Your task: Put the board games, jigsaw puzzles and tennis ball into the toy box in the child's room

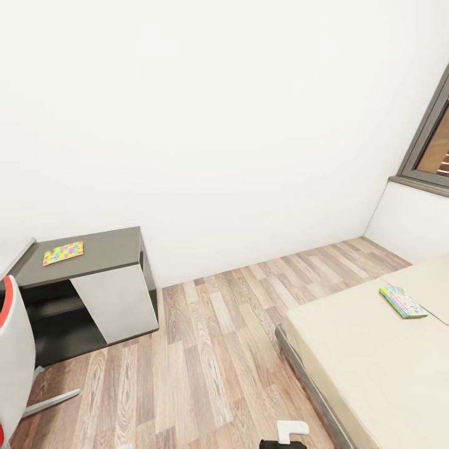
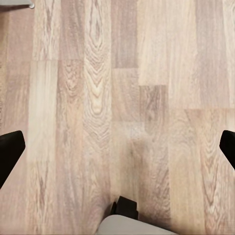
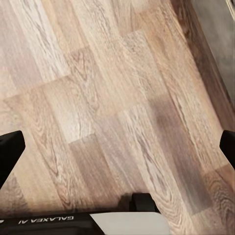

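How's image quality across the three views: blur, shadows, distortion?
Head view: evenly lit, wide-angle stretch toward the edges; jigsaw puzzle on the table and board game on the bed read clearly. Left wrist view: soft floor grain, faint shadow. Right wrist view: soft, darker shadow streak.

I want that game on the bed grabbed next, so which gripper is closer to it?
Right, as a judgement: the board game lies on the bed, on the robot's right. The right gripper hangs open over floor beside the bed frame; the left gripper hangs over open floor.
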Robot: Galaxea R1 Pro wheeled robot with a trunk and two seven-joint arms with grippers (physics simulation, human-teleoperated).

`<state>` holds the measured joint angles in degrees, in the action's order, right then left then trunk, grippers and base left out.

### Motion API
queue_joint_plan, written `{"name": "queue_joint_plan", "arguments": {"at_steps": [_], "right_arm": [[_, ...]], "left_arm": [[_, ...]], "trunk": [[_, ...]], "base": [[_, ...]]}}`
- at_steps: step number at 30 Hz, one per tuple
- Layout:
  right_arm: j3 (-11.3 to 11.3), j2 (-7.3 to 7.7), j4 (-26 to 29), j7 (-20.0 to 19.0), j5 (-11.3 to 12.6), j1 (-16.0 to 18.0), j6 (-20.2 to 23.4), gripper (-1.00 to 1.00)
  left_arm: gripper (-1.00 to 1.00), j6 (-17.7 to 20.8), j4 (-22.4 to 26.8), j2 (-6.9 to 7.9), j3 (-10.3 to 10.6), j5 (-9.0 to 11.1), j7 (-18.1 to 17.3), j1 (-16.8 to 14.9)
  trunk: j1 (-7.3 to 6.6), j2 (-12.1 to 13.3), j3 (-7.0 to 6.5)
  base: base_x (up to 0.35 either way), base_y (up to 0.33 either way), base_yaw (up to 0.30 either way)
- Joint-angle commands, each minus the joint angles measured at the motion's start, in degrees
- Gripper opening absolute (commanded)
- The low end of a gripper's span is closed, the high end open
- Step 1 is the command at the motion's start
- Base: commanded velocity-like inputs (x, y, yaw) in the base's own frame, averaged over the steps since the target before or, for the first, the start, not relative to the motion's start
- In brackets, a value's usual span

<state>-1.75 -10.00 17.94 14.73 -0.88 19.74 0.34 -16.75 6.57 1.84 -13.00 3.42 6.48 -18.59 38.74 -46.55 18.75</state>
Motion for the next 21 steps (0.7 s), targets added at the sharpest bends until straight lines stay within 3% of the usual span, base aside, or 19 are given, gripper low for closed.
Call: {"name": "queue_joint_plan", "arguments": {"at_steps": [1, 21], "right_arm": [[-0.2, 0.0, 0.0, 0.3, -0.1, 0.0, 0.0, 1.0], [-0.3, 0.0, 0.0, 0.3, -0.1, 0.0, 0.5, 1.0]], "left_arm": [[1.0, -0.2, -0.1, 0.0, 0.1, 0.4, 0.0, 0.0], [1.0, -0.2, -0.1, 0.0, 0.1, 0.4, 0.0, 0.0]], "trunk": [[-0.22, 0.4, -0.11], [-4.61, 8.4, -2.96]], "base": [[0.0, 0.0, 0.0], [0.0, 0.0, 0.0]]}}
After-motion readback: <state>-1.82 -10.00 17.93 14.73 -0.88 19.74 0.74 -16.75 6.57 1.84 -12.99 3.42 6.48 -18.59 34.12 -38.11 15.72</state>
